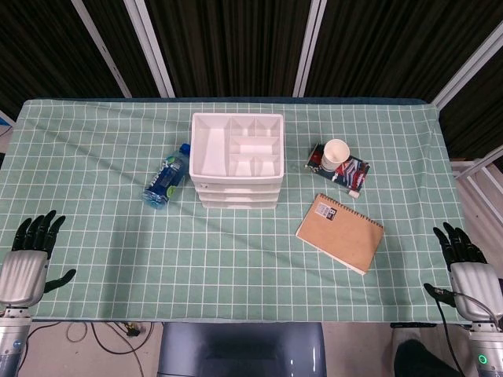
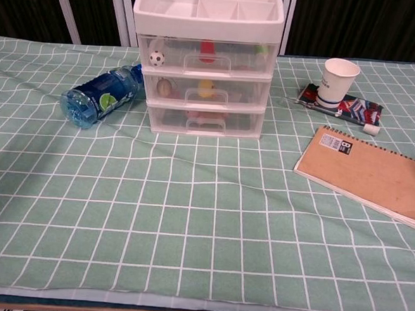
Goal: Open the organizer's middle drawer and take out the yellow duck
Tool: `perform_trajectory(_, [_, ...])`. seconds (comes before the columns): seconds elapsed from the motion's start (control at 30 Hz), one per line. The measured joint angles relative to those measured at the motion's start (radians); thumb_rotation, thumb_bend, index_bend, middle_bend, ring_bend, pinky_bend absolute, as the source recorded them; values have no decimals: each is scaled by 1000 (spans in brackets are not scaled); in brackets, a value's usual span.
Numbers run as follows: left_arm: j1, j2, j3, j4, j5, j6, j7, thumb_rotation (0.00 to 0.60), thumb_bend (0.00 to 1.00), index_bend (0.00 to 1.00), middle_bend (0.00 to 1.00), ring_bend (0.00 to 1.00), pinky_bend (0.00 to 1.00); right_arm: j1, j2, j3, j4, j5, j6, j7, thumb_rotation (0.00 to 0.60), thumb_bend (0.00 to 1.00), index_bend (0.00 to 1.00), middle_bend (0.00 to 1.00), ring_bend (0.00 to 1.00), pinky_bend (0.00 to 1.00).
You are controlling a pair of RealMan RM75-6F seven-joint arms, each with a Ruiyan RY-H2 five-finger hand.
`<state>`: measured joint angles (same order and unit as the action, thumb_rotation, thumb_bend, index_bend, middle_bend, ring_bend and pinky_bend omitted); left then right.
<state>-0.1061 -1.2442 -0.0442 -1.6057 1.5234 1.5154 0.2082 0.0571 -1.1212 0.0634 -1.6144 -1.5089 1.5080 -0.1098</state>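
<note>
Chest view: notebook [image 2: 372, 176] label "B".

Left hand [image 1: 30, 255]: black segmented fingers, ribbed silver-white back, grey metal wrist cuff | Right hand [image 1: 468, 263]: matching black fingers, silver-white ribbed back, thin black cable looping beside the wrist | Right forearm: grey cylinder with a small green-lit ring near the frame's edge
</note>
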Motion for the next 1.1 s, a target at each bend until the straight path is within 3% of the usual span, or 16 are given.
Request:
perform_trajectory(1.0, [5, -12, -11, 20, 2, 19, -53, 600, 26, 0, 0, 0, 6, -2, 2, -1, -15, 11, -9, -10, 600, 43, 0, 0, 0, 226])
perform_trajectory(1.1, [-2, -12, -12, 11, 8, 14, -45, 600, 37, 0, 0, 0, 64, 0, 3, -1, -13, 14, -13, -7, 600, 43, 0, 0, 0, 227])
